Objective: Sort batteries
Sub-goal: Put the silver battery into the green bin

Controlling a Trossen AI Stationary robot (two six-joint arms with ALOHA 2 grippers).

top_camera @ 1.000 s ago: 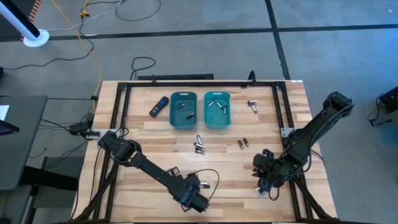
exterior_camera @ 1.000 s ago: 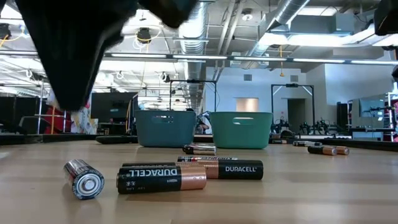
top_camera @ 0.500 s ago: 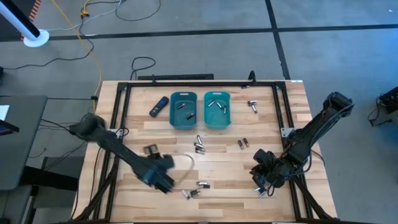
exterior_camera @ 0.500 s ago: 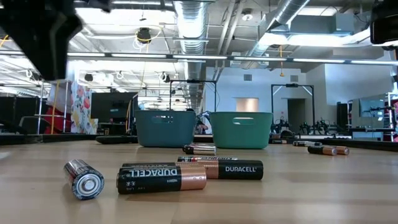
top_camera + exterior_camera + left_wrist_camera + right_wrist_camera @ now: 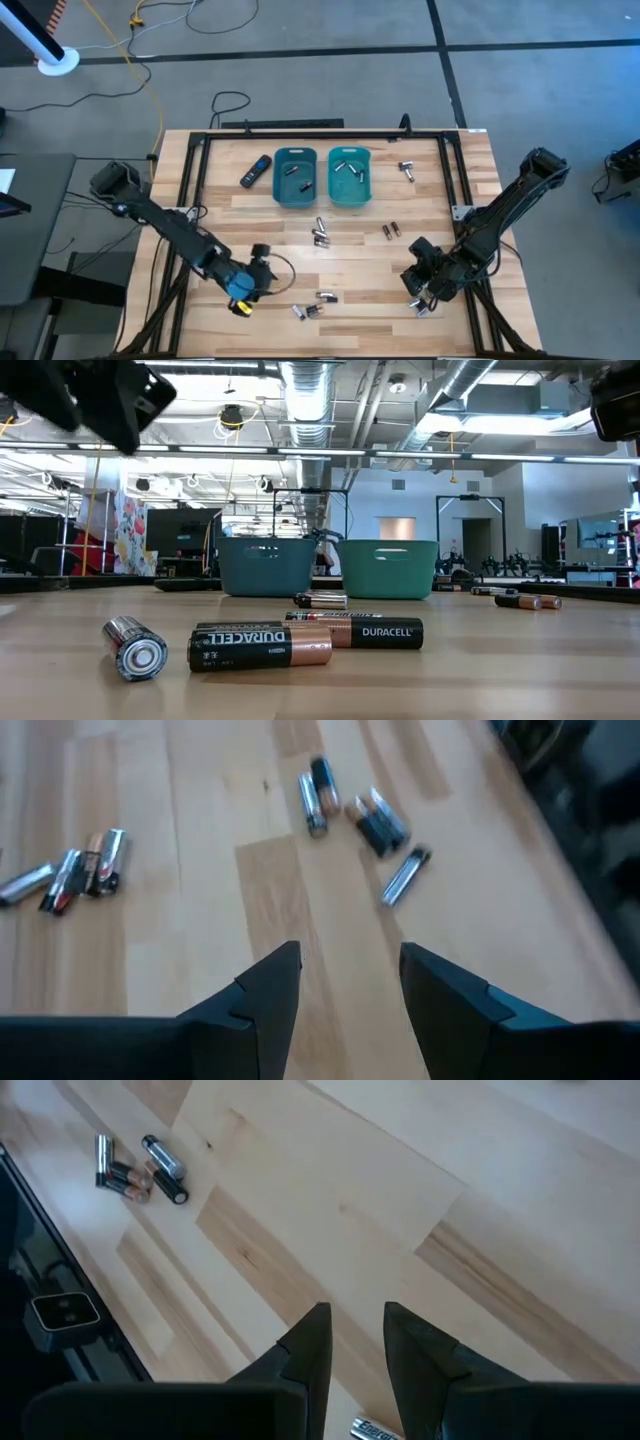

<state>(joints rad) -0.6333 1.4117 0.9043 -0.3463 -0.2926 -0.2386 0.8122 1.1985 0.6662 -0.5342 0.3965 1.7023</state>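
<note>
Landmark: the two teal bins (image 5: 322, 178) standing side by side toward the far edge of the wooden table (image 5: 270, 250).

Nearest the front edge, well in front of the bins, lies a small cluster of batteries (image 5: 315, 304). In the low view two dark, copper-ended cells lie with their long axes across the picture, one copper end to the right (image 5: 262, 648) and the other to the left, and beside them a silvery cell (image 5: 136, 647) points one end at the camera.

The left tool (image 5: 243, 290) hangs above the table to the left of that cluster. Its fingers (image 5: 270, 985) stand apart with bare wood between them, holding nothing.

The right tool (image 5: 424, 292) sits near the table's right front corner, well in front of the bins and to their right. Its fingers (image 5: 308, 1342) are close together with a narrow gap showing wood, gripping nothing. Two batteries lie just beside it.

Between the front cluster and the bins, a group of batteries (image 5: 320, 234) lies just in front of the gap between the two bins. Two more (image 5: 391, 230) lie to the right of it, side by side, long axes roughly front to back.

A few cells lie inside each bin (image 5: 348, 168). Two more batteries rest right of the bins, and a flat black device (image 5: 255, 170) lies diagonally to their left.
</note>
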